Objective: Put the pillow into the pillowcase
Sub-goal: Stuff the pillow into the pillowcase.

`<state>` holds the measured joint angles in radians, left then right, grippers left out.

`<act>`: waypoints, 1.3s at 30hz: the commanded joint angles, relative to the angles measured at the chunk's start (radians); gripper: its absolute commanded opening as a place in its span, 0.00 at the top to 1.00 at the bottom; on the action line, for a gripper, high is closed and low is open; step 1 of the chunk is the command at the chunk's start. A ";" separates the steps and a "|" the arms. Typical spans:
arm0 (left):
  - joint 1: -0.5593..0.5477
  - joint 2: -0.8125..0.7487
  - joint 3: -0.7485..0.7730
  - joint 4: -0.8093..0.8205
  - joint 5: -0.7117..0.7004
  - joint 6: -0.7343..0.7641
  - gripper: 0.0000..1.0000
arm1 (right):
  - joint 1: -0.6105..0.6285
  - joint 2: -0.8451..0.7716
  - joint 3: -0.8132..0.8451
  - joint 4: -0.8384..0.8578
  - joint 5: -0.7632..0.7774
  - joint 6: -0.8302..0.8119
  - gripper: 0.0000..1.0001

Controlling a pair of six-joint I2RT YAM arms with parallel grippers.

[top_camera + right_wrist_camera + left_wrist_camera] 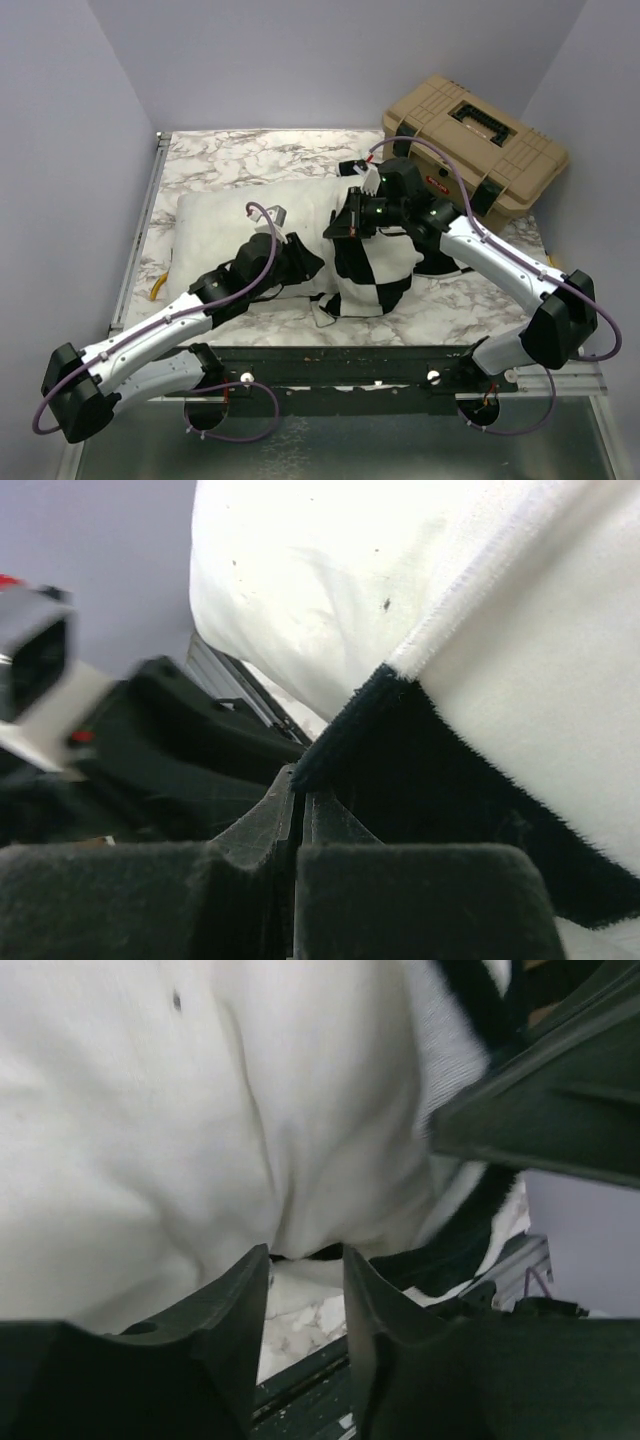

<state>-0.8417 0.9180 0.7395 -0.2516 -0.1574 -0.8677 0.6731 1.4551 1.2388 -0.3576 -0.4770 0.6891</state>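
Note:
The white pillow (225, 225) lies across the marble table, its right end inside the black-and-white checked pillowcase (378, 270). My right gripper (343, 226) is shut on the pillowcase's edge at the top of its mouth; in the right wrist view the right gripper (300, 783) pinches a black hem corner of the pillowcase (470, 780), with the pillow (320, 590) behind. My left gripper (303, 262) sits at the pillow's near side by the mouth. In the left wrist view the left gripper (305, 1256) is open, with bare table between its fingers and the pillow (150, 1130) just above the tips.
A tan toolbox (475, 150) stands at the back right corner, close behind the right arm. A metal rail (140, 230) runs along the table's left edge, with a small yellow object (160, 288) beside it. Purple walls enclose the table.

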 commanded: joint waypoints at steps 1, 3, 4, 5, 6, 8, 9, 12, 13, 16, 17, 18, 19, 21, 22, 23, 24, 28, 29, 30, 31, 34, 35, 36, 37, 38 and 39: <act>-0.001 0.048 -0.120 0.322 0.145 -0.029 0.67 | 0.003 -0.049 0.003 0.073 -0.090 0.069 1.00; -0.001 0.099 -0.158 0.439 0.180 -0.025 0.69 | 0.003 -0.062 0.007 0.072 -0.092 0.077 1.00; 0.000 0.128 -0.179 0.513 0.211 -0.021 0.69 | 0.003 -0.067 0.012 0.068 -0.096 0.081 1.00; -0.002 0.158 -0.198 0.592 0.238 -0.022 0.70 | 0.003 -0.071 0.020 0.068 -0.105 0.085 1.00; -0.001 0.190 -0.214 0.677 0.267 -0.020 0.71 | 0.003 -0.075 0.028 0.066 -0.120 0.085 1.00; -0.006 0.254 -0.233 0.836 0.320 0.016 0.72 | 0.003 -0.082 0.047 0.055 -0.139 0.090 1.00; -0.012 0.284 -0.238 0.918 0.350 0.043 0.72 | 0.003 -0.087 0.053 0.056 -0.151 0.094 1.00; -0.037 0.374 -0.220 1.125 0.456 0.145 0.72 | 0.003 -0.087 0.081 0.063 -0.212 0.104 1.00; -0.048 0.408 -0.210 1.172 0.484 0.180 0.73 | 0.003 -0.082 0.096 0.067 -0.231 0.109 1.00; -0.071 0.533 -0.182 1.309 0.556 0.237 0.84 | 0.003 -0.080 0.129 0.112 -0.283 0.142 1.00; -0.075 0.576 -0.175 1.369 0.567 0.241 0.95 | 0.003 -0.082 0.139 0.131 -0.297 0.158 1.00; -0.077 0.615 -0.175 1.434 0.561 0.244 1.00 | 0.003 -0.084 0.154 0.145 -0.314 0.170 1.00; -0.079 0.653 -0.180 1.517 0.537 0.244 1.00 | 0.003 -0.087 0.170 0.154 -0.325 0.180 1.00; -0.082 0.710 -0.198 1.682 0.472 0.251 1.00 | 0.003 -0.102 0.192 0.165 -0.339 0.206 1.00; -0.082 0.731 -0.207 1.754 0.420 0.256 1.00 | 0.003 -0.113 0.194 0.181 -0.348 0.227 1.00; -0.083 0.744 -0.214 1.813 0.373 0.264 1.00 | 0.003 -0.128 0.189 0.205 -0.357 0.247 1.00; -0.085 0.755 -0.218 1.861 0.323 0.273 1.00 | 0.003 -0.143 0.180 0.230 -0.366 0.274 1.00; -0.109 0.766 -0.200 1.894 0.153 0.366 1.00 | 0.005 -0.198 0.118 0.342 -0.402 0.378 1.00; -0.121 0.763 -0.196 1.888 0.096 0.410 1.00 | 0.005 -0.206 0.105 0.348 -0.410 0.390 1.00; -0.133 0.762 -0.196 1.880 0.030 0.456 1.00 | 0.007 -0.211 0.096 0.375 -0.414 0.396 1.00; -0.143 0.761 -0.194 1.872 -0.031 0.513 1.00 | 0.009 -0.215 0.088 0.378 -0.418 0.396 1.00; -0.159 0.775 -0.173 1.833 -0.160 0.601 1.00 | 0.015 -0.215 0.073 0.385 -0.430 0.399 1.00; -0.158 0.783 -0.165 1.827 -0.186 0.618 1.00 | 0.018 -0.211 0.071 0.391 -0.437 0.403 1.00; -0.158 0.794 -0.154 1.826 -0.208 0.635 1.00 | 0.022 -0.208 0.072 0.396 -0.445 0.405 1.00; -0.158 0.806 -0.143 1.826 -0.232 0.653 1.00 | 0.026 -0.203 0.077 0.398 -0.449 0.406 1.00; -0.159 0.817 -0.129 1.825 -0.254 0.677 1.00 | 0.031 -0.199 0.083 0.396 -0.456 0.406 1.00; -0.160 0.828 -0.113 1.823 -0.267 0.705 1.00 | 0.036 -0.193 0.090 0.394 -0.464 0.402 1.00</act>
<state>-1.0077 1.6833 0.5632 1.4998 -0.2329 -0.3244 0.6563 1.2736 1.2999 -0.1123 -0.7815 1.0302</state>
